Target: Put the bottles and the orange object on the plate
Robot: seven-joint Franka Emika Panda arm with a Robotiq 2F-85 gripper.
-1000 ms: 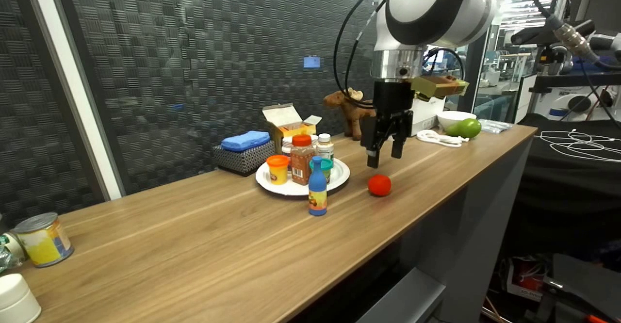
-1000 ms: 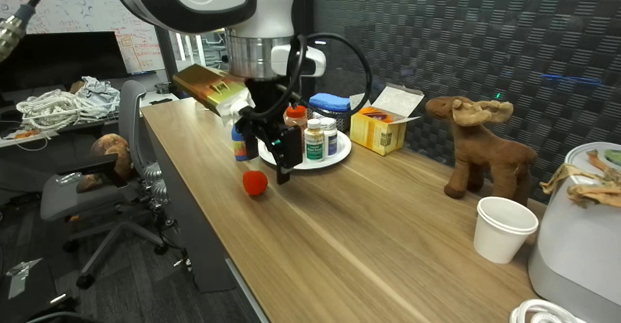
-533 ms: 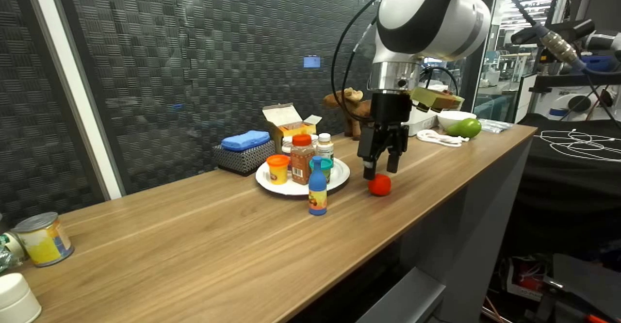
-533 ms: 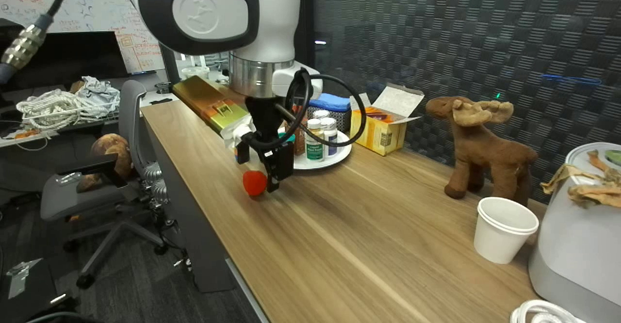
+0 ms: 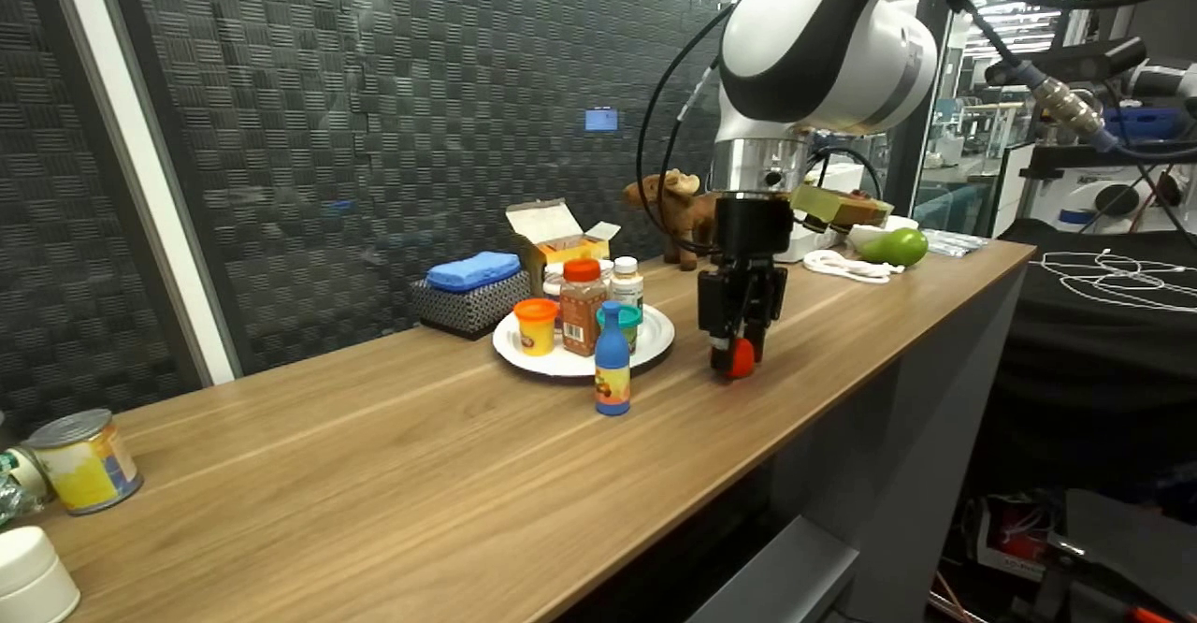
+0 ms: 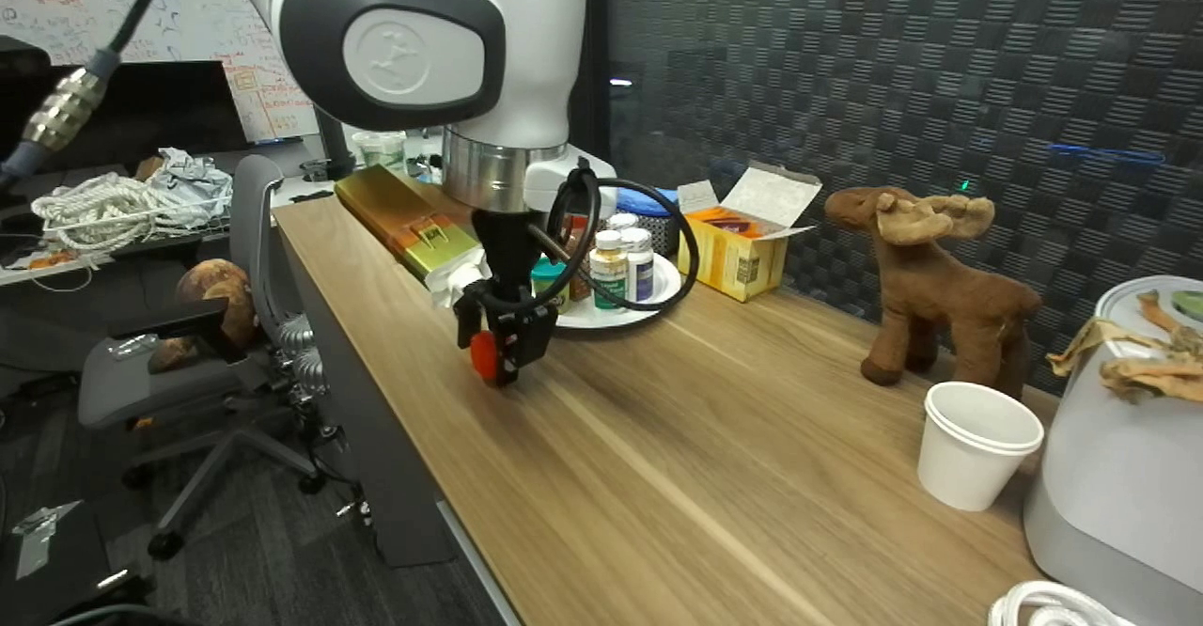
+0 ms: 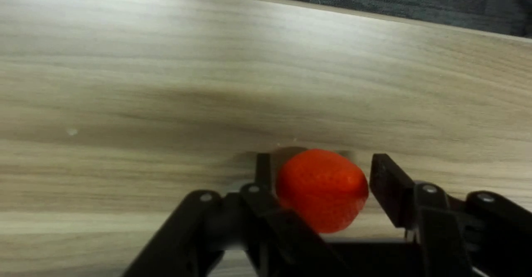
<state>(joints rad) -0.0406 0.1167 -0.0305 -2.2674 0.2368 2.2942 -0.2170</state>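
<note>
Wooden tabletop (image 5: 374, 445), claw (image 7: 321, 173) astride red ball (image 7: 322, 194), unclear if clamped, blue bottle (image 5: 612, 370) nearby in an exterior view only

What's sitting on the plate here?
On the plate stand a yellow tub, a brown jar, a green tub and white-capped bottles. Their bodies cover the plate's middle; what lies there can't be seen.

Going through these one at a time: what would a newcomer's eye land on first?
Probably the bright red ball, down at the table between the robot's jaws. Next, likely the white plate crowded with jars, and the blue bottle standing off it, on the table. In an exterior view, the brown toy moose behind the white cup may also catch the eye.
</note>
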